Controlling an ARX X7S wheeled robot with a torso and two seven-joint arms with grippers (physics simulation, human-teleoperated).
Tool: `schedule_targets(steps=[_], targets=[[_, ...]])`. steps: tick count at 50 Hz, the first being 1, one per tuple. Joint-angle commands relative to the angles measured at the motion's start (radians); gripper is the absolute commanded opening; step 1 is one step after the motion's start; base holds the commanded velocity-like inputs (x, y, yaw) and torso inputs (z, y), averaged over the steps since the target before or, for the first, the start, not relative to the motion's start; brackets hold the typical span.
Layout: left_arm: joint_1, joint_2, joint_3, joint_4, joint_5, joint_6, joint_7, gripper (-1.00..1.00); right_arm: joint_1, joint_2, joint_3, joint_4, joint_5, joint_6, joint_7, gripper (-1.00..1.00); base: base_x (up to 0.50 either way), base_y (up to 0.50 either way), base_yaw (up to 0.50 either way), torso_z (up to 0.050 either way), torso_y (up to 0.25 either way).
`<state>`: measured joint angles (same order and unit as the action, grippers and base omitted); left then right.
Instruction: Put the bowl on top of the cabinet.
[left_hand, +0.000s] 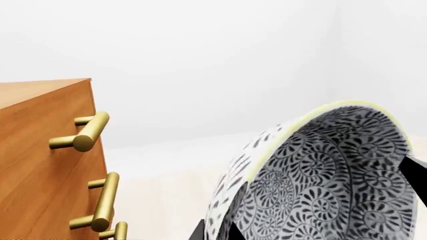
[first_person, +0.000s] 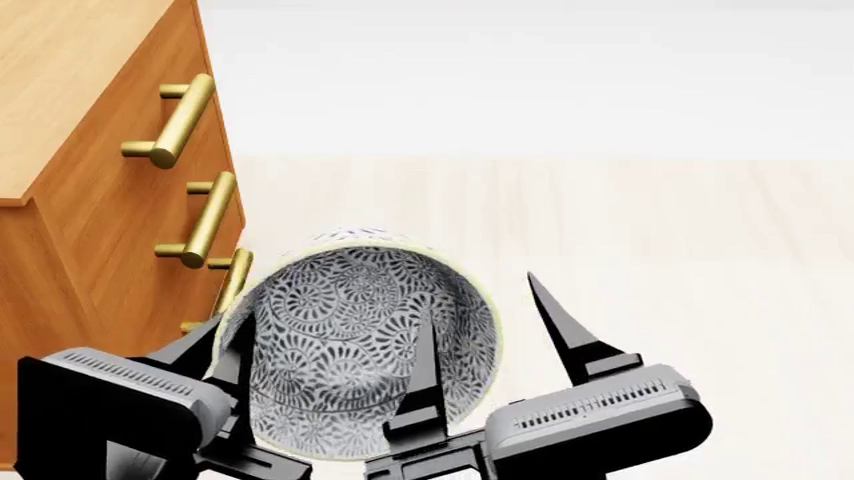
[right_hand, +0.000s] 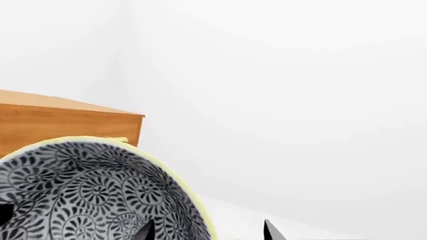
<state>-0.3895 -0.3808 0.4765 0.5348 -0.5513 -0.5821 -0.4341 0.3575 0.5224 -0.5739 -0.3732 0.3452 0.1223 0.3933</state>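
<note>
Between the two grippers, in front of the robot and off the floor, the bowl (first_person: 354, 345) is tipped so that its patterned inside faces the head camera, with its pale rim showing along the upper edge. It sits just beside the front of the cabinet (first_person: 94, 220), level with the lower drawers and well below the lighter wooden top (first_person: 60, 80). The left gripper (first_person: 220, 385) meets the bowl at its left rim, one dark finger lying against the outside and another near the inside, so it looks clamped on the wall, though the contact itself is partly hidden. The right gripper (first_person: 487, 335) straddles the bowl's right rim: one finger (first_person: 424, 365) reaches inside the bowl while the other (first_person: 567, 330) stands outside it with a clear gap to the wall, so the jaws stand spread. Three brass bar handles (first_person: 174, 120) run down the cabinet's front face, the lowest one partly hidden behind the bowl. Pale wooden floor (first_person: 667, 260) stretches beyond, meeting a plain white wall.
</note>
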Motion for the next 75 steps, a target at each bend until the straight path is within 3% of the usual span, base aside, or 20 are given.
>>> schedule_targets(steps=[1, 13, 15, 22, 37, 58, 75], targets=[[0.0, 0.003, -0.003, -0.004, 0.003, 0.014, 0.003, -1.0, 0.004, 0.005, -0.009, 0.004, -0.006, 0.015, -0.008, 1.0, 0.0, 0.0, 0.0, 0.0, 0.0], [0.007, -0.004, 0.004, -0.021, 0.007, 0.047, 0.027, -1.0, 0.003, 0.003, -0.011, 0.016, -0.01, 0.008, -0.007, 1.0, 0.0, 0.0, 0.0, 0.0, 0.001], [0.023, -0.001, -0.014, -0.023, -0.026, 0.121, 0.09, -1.0, -0.001, 0.004, -0.008, 0.021, -0.007, -0.001, -0.009, 1.0, 0.0, 0.0, 0.0, 0.0, 0.0], [-0.078, 0.011, 0.022, -0.093, 0.038, 0.033, 0.047, -1.0, -0.012, 0.002, 0.013, 0.062, 0.018, -0.045, -0.023, 1.0, 0.0, 0.0, 0.0, 0.0, 0.0], [-0.217, 0.07, 0.072, -0.225, 0.084, -0.006, 0.057, -1.0, -0.071, 0.031, 0.064, 0.07, 0.057, -0.129, -0.026, 1.0, 0.0, 0.0, 0.0, 0.001, 0.001], [-0.389, 0.147, 0.155, -0.416, 0.178, -0.073, 0.028, -1.0, -0.249, 0.051, 0.201, 0.118, 0.212, -0.409, -0.075, 1.0, 0.0, 0.0, 0.0, 0.0, 0.0], [-0.563, 0.211, 0.219, -0.477, 0.196, -0.214, 0.032, -1.0, -0.321, -0.05, 0.284, 0.35, 0.371, -0.64, -0.202, 1.0, 0.0, 0.0, 0.0, 0.0, 0.001]])
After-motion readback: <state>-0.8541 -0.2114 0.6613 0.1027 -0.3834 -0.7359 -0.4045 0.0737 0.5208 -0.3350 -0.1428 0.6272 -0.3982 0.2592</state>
